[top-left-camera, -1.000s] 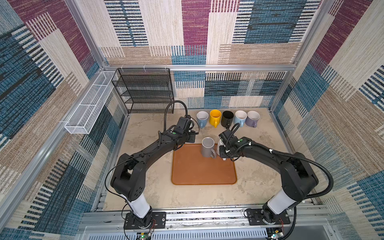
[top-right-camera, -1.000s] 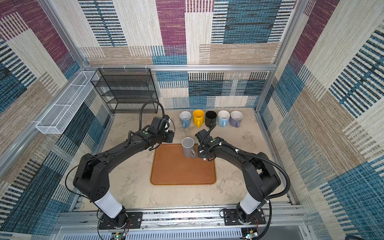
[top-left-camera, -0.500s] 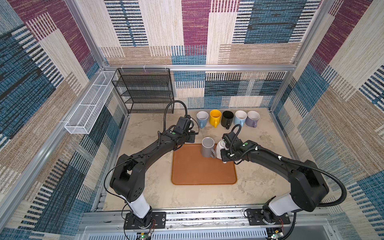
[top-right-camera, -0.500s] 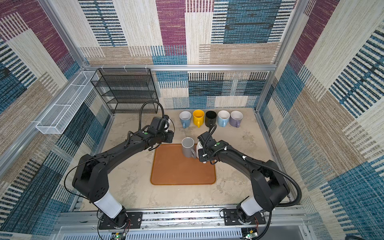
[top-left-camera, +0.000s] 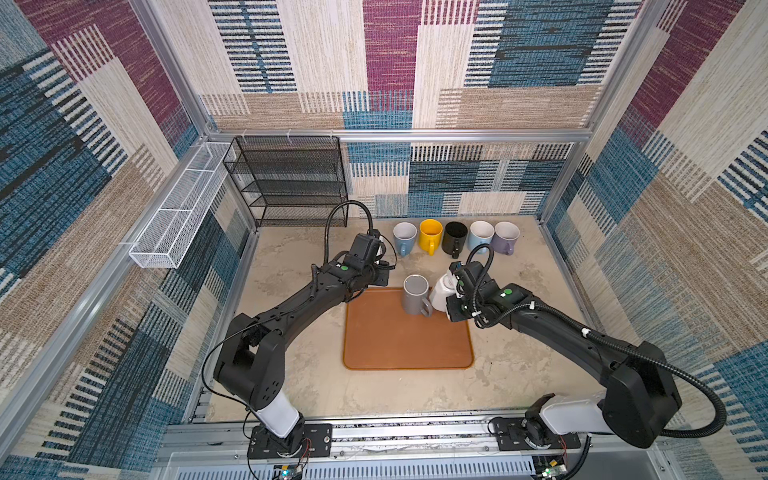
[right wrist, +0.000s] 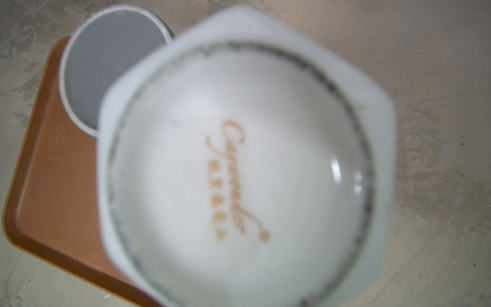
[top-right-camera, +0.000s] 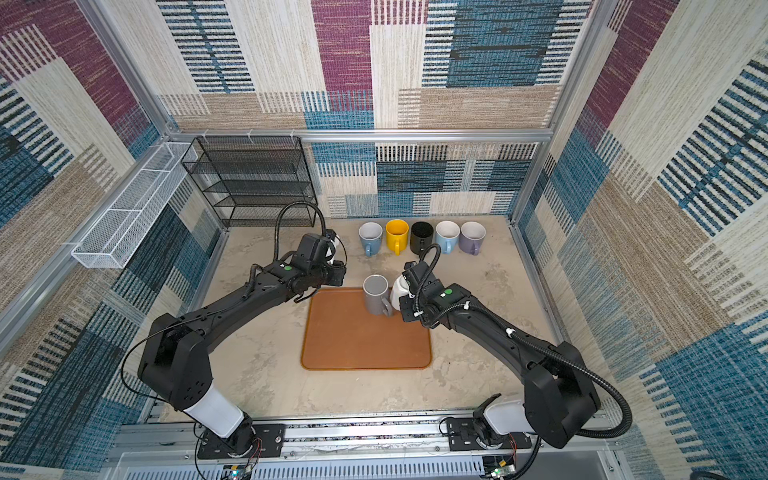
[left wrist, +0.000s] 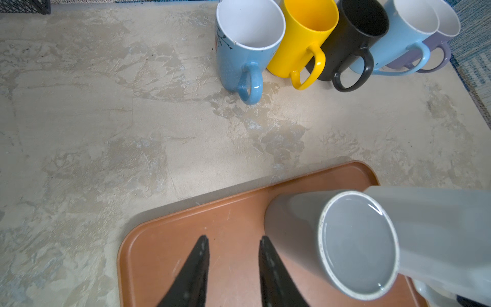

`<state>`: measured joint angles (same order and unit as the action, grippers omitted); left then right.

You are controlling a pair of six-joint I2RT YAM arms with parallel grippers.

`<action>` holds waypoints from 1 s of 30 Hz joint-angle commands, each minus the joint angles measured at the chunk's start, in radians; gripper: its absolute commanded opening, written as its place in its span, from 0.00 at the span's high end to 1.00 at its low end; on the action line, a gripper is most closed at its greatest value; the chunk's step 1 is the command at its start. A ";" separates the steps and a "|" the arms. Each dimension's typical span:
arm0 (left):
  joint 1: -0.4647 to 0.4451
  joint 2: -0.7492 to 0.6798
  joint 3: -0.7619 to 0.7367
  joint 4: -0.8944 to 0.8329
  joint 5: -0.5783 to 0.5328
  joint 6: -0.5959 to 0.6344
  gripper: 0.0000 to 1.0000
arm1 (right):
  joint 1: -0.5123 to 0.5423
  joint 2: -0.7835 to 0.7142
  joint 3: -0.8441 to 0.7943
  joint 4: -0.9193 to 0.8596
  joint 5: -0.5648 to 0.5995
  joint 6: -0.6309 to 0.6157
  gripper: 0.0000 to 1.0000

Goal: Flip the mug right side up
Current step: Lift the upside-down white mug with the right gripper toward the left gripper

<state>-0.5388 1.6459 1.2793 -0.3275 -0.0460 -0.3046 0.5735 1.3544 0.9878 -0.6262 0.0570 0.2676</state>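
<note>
Right gripper (top-left-camera: 454, 289): jaws drawn close together, clamped on white mug (top-left-camera: 439, 294). Its fingers are hidden behind the mug in every view, so the exact point of grip cannot be told. White mug sits directly in front of this gripper, inverted and tilted, with its base (right wrist: 239, 172) turned back towards the wrist. Gold lettering (right wrist: 236, 180) shows on the base, blurred. Whether the rim is clear of the surface cannot be told.

Grey mug (top-left-camera: 414, 296) stands just beyond the white mug on the side away from the right gripper. It is upside down, base uppermost, on the far corner of the brown tray (top-left-camera: 407, 345).

Left gripper (left wrist: 233, 237): fingers a little apart, holding nothing, poised above the tray. Grey mug (left wrist: 345, 239) lies just beside one finger; contact cannot be confirmed.

Row of five upright mugs (left wrist: 332, 40) stands on the table (left wrist: 106, 119), well ahead of the left gripper.
</note>
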 commanded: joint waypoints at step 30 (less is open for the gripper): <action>0.075 -0.194 -0.191 0.054 0.073 -0.015 0.67 | 0.079 0.110 0.366 0.016 0.057 -0.141 0.97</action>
<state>-0.4782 1.4811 1.1213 -0.2840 0.0074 -0.3119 0.6415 1.4517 1.3228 -0.7002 0.1055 0.1371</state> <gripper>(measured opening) 0.327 0.190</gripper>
